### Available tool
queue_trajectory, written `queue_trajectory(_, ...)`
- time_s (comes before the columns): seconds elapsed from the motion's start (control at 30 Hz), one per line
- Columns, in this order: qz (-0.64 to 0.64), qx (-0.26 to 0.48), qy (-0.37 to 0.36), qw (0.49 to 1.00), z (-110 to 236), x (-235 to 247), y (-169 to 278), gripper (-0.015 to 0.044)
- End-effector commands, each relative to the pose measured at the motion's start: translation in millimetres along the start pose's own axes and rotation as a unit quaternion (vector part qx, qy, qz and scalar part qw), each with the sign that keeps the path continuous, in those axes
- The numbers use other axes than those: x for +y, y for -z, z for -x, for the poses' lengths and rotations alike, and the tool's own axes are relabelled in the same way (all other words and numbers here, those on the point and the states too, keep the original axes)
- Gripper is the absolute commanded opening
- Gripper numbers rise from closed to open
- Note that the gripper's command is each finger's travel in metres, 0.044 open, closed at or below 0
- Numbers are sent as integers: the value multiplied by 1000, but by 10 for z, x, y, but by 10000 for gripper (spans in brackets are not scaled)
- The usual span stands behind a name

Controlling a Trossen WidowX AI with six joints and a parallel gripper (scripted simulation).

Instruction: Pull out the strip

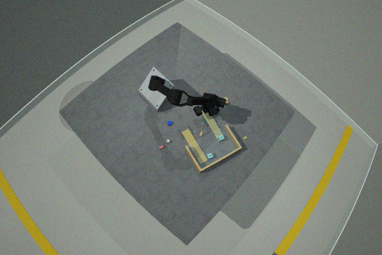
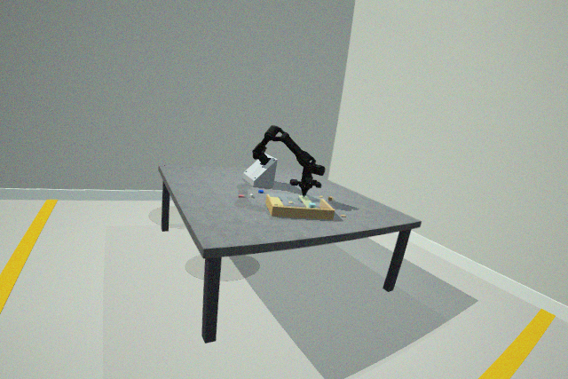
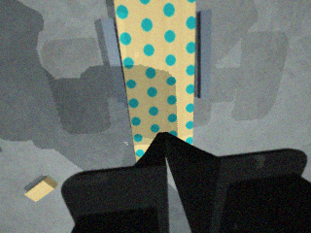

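Note:
A yellow strip with teal dots point(image 1: 213, 126) point(image 3: 155, 58) runs from inside the wooden tray point(image 1: 217, 160) point(image 2: 300, 215) out towards the arm. A teal cube point(image 1: 220, 137) point(image 2: 311, 204) rests on its far end inside the tray. A second teal cube point(image 1: 210, 155) sits beside a plain yellow strip point(image 1: 193, 144) in the tray. I cannot read the cubes' labels. My gripper point(image 1: 204, 113) point(image 2: 304, 192) point(image 3: 162, 136) is shut, with its tips pointing down onto the near end of the dotted strip.
Grey guide rails point(image 3: 201, 53) point(image 3: 108, 41) flank the dotted strip. Small tan blocks point(image 1: 200, 133) point(image 1: 245, 137) point(image 3: 41, 188) lie around the tray. A blue disc point(image 1: 169, 123), a white cube point(image 1: 168, 140) and a pink block point(image 1: 161, 147) lie to the left. The arm's base point(image 1: 153, 90) stands behind.

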State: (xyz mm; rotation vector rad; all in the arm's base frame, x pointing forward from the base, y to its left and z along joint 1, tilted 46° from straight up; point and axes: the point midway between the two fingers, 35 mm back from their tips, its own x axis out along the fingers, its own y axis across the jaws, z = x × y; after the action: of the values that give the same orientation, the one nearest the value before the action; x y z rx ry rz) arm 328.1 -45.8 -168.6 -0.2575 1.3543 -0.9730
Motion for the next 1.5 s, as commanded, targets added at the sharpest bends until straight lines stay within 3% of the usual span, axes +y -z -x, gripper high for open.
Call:
queue_trajectory(0.0,5,13,3,1000,-53,-30,145,0)
queue_trajectory(1.47,6,15,2,1000,-34,-49,791,0)
